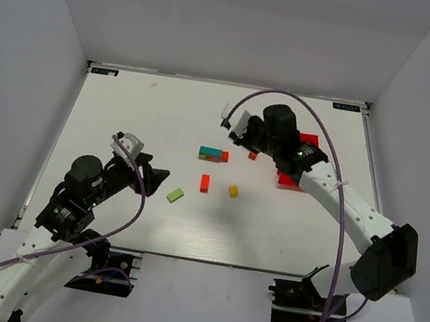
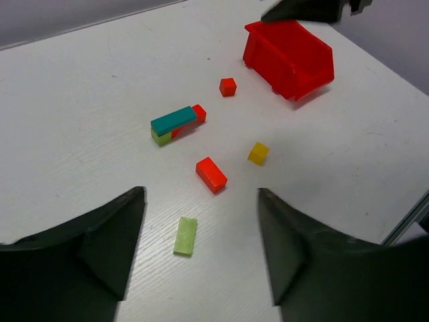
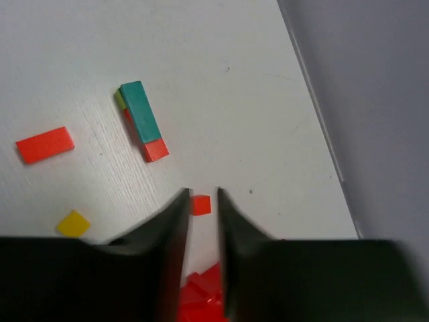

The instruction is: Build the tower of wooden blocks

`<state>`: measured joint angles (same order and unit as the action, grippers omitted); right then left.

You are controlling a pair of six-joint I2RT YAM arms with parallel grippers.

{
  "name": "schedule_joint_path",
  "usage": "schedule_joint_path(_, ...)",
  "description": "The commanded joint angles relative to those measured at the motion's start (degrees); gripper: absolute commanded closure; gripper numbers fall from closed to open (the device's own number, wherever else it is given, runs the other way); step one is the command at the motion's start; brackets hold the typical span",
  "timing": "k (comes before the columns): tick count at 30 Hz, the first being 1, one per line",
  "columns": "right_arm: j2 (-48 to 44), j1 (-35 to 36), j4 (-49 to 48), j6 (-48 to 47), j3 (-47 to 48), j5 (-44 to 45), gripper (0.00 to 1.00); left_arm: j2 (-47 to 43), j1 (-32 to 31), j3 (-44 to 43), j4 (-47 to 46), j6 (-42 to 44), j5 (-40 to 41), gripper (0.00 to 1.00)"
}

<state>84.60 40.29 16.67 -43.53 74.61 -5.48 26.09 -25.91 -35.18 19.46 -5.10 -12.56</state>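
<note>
I judged this the gathering stage: only a start of the tower stood, with loose pieces scattered around it. My left claw hung wide open over the table, gripping nothing, and the lime bar lay flat well below it, ahead and to its right, touched by neither finger. That looked the likeliest next pick, calling for a reach ahead and down and a squeeze across the bar's narrow sides. Further right lay the red bar, and behind it the wood block tower sat mid-table, a teal bar resting on lime and red blocks. The yellow cube sat apart, to the right. My right claw showed only a narrow gap between its jaws with nothing clamped; the small red cube lay far below its tips, untouched by them. The red bin stood beside that arm.
</note>
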Motion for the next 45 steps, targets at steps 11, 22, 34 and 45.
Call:
schedule_joint_path(11,10.41,-6.54,5.83,31.83,-3.07,-8.41,0.64,18.63,0.42,-0.42,1.71,-1.49,1.83,0.99)
schedule_joint_path(22,17.44,-6.54,7.86,34.04,-3.59,-12.89,0.41,27.62,0.42,-2.97,4.53,-0.96,1.56,0.0)
schedule_joint_path(34,15.68,-2.86,7.85,32.0,-2.1,-24.14,0.83,21.91,-0.1,-2.97,4.0,-2.19,6.75,0.0)
schedule_joint_path(45,18.94,3.56,0.31,50.09,-2.62,-11.16,0.23,16.89,-0.1,-2.35,4.0,-2.19,9.22,0.0)
